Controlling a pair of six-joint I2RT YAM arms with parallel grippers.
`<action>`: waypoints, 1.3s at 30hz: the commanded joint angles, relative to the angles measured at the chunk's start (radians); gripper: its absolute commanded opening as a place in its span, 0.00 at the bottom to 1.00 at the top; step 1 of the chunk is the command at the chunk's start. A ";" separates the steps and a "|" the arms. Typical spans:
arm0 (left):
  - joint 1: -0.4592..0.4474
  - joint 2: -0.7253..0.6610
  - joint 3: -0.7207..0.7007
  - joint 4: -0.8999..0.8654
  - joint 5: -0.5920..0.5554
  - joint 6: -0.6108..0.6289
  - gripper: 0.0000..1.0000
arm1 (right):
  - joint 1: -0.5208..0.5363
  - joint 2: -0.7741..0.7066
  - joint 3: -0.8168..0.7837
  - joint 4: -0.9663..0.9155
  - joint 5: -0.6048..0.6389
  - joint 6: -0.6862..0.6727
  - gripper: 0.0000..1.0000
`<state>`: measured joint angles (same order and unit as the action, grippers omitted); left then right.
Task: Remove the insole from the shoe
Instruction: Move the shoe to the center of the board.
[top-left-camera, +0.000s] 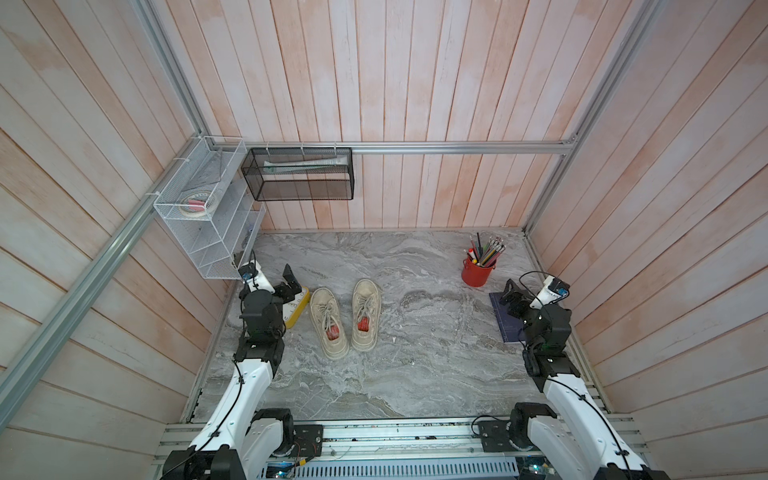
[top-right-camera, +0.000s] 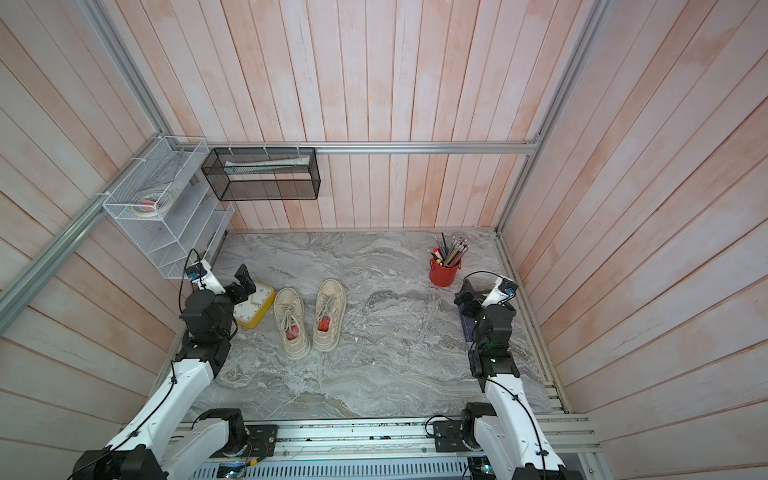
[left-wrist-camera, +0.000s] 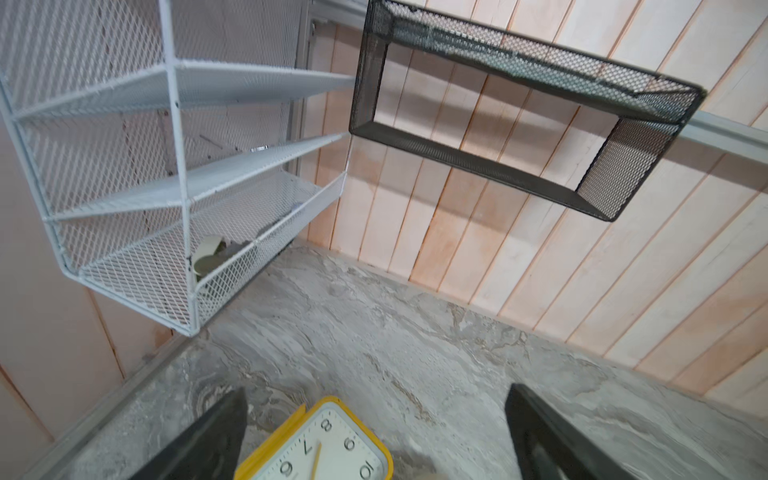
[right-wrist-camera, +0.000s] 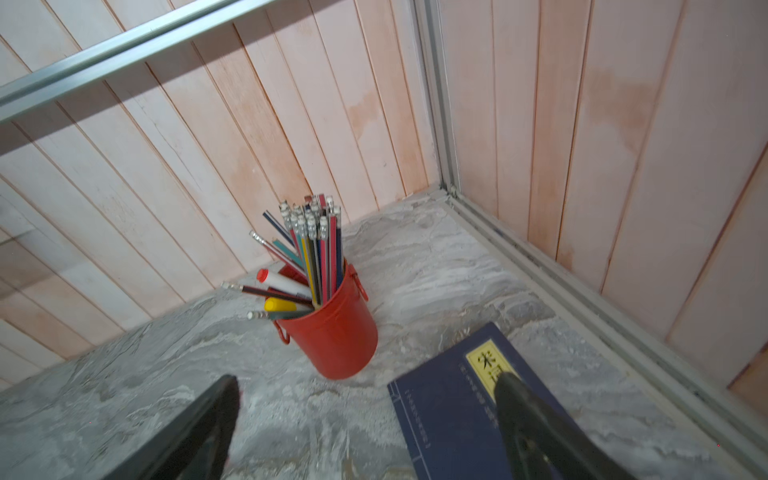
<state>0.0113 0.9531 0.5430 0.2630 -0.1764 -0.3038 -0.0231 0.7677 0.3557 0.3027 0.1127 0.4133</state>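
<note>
Two beige lace-up shoes stand side by side on the marble table in both top views, the left shoe (top-left-camera: 328, 324) (top-right-camera: 292, 323) and the right shoe (top-left-camera: 365, 316) (top-right-camera: 329, 314). A red insole shows in the heel opening of each (top-left-camera: 333, 332) (top-left-camera: 363, 323). My left gripper (top-left-camera: 293, 284) (left-wrist-camera: 376, 390) is open, left of the shoes and above a yellow clock, holding nothing. My right gripper (top-left-camera: 509, 291) (right-wrist-camera: 365, 378) is open, far right over a blue book, holding nothing. Neither wrist view shows the shoes.
A yellow clock (top-left-camera: 297, 311) (left-wrist-camera: 320, 444) lies just left of the shoes. A blue book (top-left-camera: 505, 322) (right-wrist-camera: 449, 415) and a red cup of pencils (top-left-camera: 476, 270) (right-wrist-camera: 332, 336) are at the right. A white mesh rack (top-left-camera: 199, 216) and black mesh basket (top-left-camera: 299, 174) hang at the back left.
</note>
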 joint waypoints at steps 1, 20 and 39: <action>-0.002 -0.011 0.045 -0.289 0.126 -0.125 1.00 | -0.003 -0.066 -0.013 -0.197 -0.096 0.146 0.91; -0.335 0.028 0.247 -0.694 0.226 -0.365 1.00 | 0.497 0.183 0.257 -0.516 -0.127 0.497 0.79; -0.475 0.332 0.479 -0.972 0.337 -0.222 0.88 | 0.700 0.443 0.414 -0.601 -0.119 0.587 0.78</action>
<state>-0.4469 1.2621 0.9791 -0.6319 0.1951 -0.5732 0.6720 1.2518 0.7887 -0.2512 -0.0551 0.9638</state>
